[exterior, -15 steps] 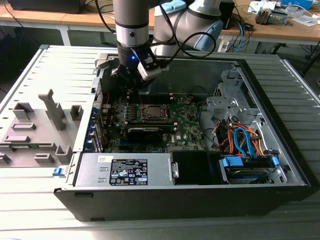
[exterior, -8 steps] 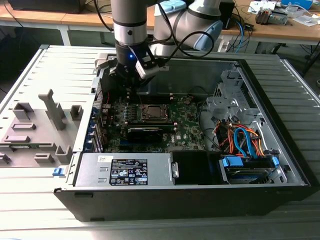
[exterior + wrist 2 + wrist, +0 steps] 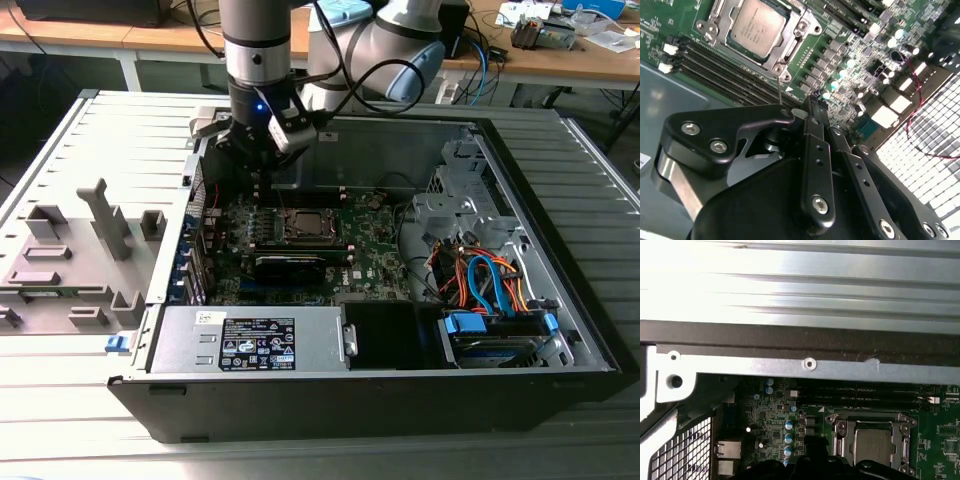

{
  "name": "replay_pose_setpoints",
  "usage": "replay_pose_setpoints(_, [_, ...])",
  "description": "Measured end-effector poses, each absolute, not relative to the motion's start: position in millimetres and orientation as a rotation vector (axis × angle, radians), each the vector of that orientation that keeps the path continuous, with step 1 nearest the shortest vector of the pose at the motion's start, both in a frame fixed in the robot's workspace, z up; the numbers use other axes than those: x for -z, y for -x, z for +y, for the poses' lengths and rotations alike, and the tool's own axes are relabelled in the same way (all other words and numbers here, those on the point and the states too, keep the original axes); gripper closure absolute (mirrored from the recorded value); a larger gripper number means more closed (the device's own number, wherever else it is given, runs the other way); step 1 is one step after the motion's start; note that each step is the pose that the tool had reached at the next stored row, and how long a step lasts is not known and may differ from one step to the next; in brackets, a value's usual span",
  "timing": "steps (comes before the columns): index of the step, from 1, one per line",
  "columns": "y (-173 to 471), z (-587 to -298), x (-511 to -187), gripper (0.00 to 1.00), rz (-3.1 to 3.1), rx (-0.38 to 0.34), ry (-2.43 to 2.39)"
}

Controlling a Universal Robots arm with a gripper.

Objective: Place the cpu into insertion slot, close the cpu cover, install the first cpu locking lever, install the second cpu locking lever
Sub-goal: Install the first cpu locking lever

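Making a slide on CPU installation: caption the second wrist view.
Gripper hovers beside the insertion slot, cpu seated under the closed cpu cover.

cpu [image 3: 874, 447] cut off by frame edge, claw [image 3: 812, 102] fingertips hidden

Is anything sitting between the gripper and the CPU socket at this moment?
A locking lever and the memory slots do. The cpu already lies in the insertion slot with the cpu cover framing it. In the second wrist view the gripper hangs beside the socket, with the lever and memory slots between them.
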State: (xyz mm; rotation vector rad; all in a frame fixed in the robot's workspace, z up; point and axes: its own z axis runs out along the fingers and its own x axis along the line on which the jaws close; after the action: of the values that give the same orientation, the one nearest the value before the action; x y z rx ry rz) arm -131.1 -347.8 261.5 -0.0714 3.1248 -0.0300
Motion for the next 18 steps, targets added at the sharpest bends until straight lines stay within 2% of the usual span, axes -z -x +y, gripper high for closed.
replay_pose_setpoints(6, [131.2, -339.2, -261.4, 0.89, 3.125, 0.006, 0.072])
replay_pose_setpoints(8, [131.2, -339.1, -261.5, 0.89, 3.123, -0.055, 0.071])
replay_pose_setpoints(18, [128.0, -340.1, -261.4, 0.89, 3.124, -0.058, 0.071])
